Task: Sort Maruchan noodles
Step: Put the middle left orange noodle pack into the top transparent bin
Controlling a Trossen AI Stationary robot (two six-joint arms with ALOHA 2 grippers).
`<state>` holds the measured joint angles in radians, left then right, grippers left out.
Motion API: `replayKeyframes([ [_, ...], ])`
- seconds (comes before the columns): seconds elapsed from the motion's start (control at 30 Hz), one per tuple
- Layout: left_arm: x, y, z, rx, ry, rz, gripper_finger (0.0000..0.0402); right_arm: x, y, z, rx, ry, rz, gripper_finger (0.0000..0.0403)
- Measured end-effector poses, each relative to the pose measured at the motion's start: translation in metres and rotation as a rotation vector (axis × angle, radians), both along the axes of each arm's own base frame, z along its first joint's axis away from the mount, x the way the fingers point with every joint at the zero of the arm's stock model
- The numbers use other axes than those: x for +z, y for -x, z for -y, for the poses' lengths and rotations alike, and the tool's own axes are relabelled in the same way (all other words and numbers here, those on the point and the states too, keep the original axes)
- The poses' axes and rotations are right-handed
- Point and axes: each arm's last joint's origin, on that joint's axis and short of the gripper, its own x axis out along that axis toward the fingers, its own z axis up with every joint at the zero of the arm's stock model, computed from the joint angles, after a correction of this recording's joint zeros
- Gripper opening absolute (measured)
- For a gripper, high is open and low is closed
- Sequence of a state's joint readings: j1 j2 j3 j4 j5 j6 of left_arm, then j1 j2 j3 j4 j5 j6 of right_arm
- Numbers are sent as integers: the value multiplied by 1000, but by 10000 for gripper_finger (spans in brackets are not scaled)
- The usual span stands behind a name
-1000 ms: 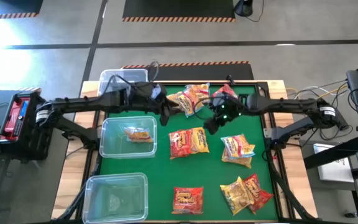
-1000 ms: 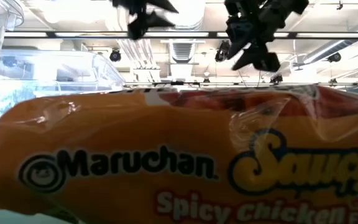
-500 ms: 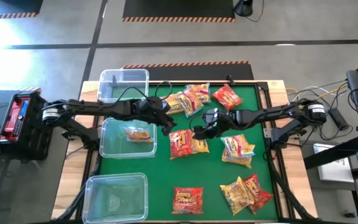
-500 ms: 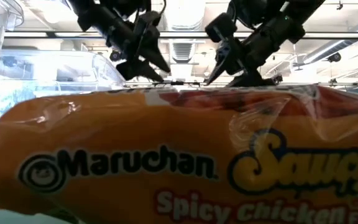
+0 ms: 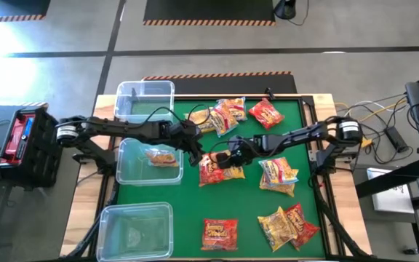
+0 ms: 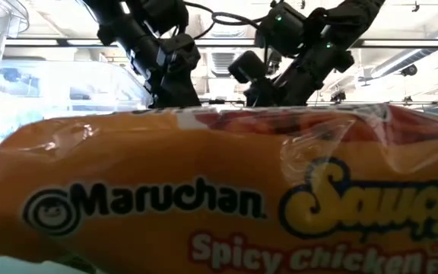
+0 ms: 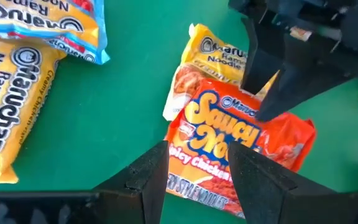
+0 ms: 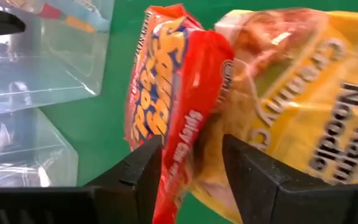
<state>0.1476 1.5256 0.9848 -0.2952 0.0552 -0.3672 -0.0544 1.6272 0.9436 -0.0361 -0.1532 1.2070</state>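
Note:
Maruchan noodles packets lie scattered on the green mat (image 5: 249, 207). At the centre an orange Saucy Noodles packet (image 5: 211, 169) overlaps a yellow Creamy packet (image 5: 236, 172). My left gripper (image 5: 197, 155) is open at the orange packet's (image 7: 229, 140) left end, its fingers (image 7: 151, 168) above that edge. My right gripper (image 5: 228, 158) is open over the seam of both packets, with the orange edge (image 8: 166, 118) and the yellow wrapper (image 8: 297, 106) between its fingers (image 8: 244, 165). In the low view another orange packet (image 6: 204, 205) hides both fingertips.
Three clear bins stand along the left: back (image 5: 145, 98), middle (image 5: 128, 169) with one packet inside (image 5: 162, 156), and front (image 5: 137, 231). More packets lie at the back (image 5: 222, 115), back right (image 5: 266, 113), right (image 5: 278, 175), front right (image 5: 289, 225) and front centre (image 5: 220, 231).
Both arms swung from the back of the mat down to the centre pair of packets. The right gripper's jaws spread wider.

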Motion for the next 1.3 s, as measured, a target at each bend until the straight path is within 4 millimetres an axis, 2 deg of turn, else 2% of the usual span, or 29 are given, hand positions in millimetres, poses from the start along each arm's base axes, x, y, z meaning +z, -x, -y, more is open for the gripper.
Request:
replayKeyframes([
  [0.17, 0, 1, 0, -4, -3, -10, 150, -4, -11, 1, 26, 25, 3, 174],
  [0.33, 1, 3, 1, -6, 7, -13, 150, -8, -19, 1, 41, 38, 2, 169],
  [0.47, 2, 5, 1, -7, 12, -22, 150, -8, -20, 1, 49, 47, 3, 142],
  [0.67, 10, 11, 2, -6, 16, -16, 150, -8, -20, 1, 63, 60, 5, 77],
  [0.87, 24, 18, 3, -1, 12, 38, 150, -8, -19, 1, 78, 74, 6, 18],
  [1.1, 39, 26, 4, -10, -7, 89, 150, -4, -18, 1, 128, 109, 23, 9],
  [1.3, 44, 32, 6, -85, -41, 85, 150, 17, -12, -1, 253, 199, 98, 8],
])
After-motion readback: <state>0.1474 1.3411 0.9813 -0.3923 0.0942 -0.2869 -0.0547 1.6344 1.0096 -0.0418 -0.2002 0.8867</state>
